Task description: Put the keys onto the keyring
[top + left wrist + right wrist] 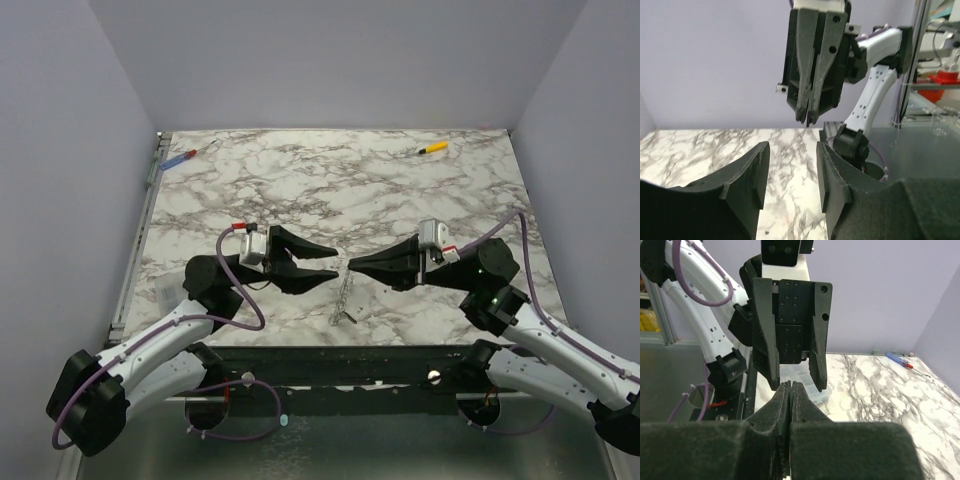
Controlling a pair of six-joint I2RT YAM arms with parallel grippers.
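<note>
The keys (346, 300) lie as a pale silver cluster on the marble, just in front of the two gripper tips. I cannot make out the keyring in any view. My left gripper (333, 262) (790, 155) hovers open above the table, with nothing between its fingers. My right gripper (352, 264) (791, 386) faces it tip to tip, shut, and stops just short of the left fingers (820, 375). The left wrist view shows it from the front (809, 119), its jaws pressed together. A thin dark sliver shows at its tips; what it is cannot be told.
A blue-and-red tool (180, 158) (900, 360) lies at the far left corner. A yellow-handled tool (432, 148) lies at the far right. A clear plastic box (168, 291) (812, 385) sits at the table's left edge. The table's near edge (340, 348) runs just below the keys.
</note>
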